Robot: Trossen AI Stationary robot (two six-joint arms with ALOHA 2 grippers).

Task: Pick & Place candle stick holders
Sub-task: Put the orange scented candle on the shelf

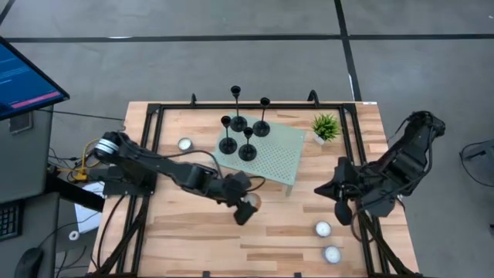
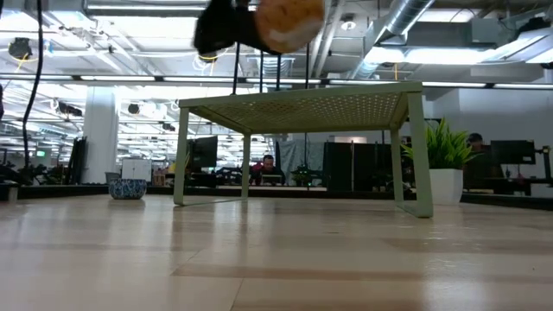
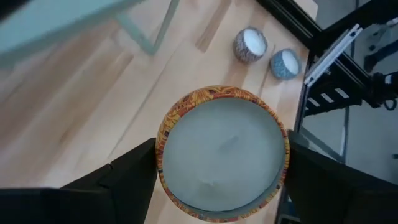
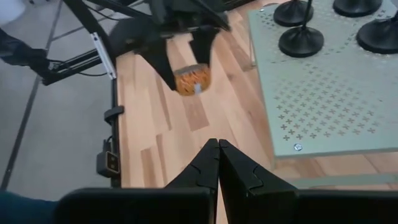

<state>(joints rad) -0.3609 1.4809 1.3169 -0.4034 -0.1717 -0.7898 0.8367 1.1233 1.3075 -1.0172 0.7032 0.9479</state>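
Seen from above, the left gripper (image 1: 245,207) holds an orange candle (image 1: 250,202) in front of the green stand (image 1: 287,158); the four candle stick holders (image 1: 247,123) stand upright on it, nearer this arm. In the right wrist view, the right gripper (image 4: 218,163) is closed and empty.
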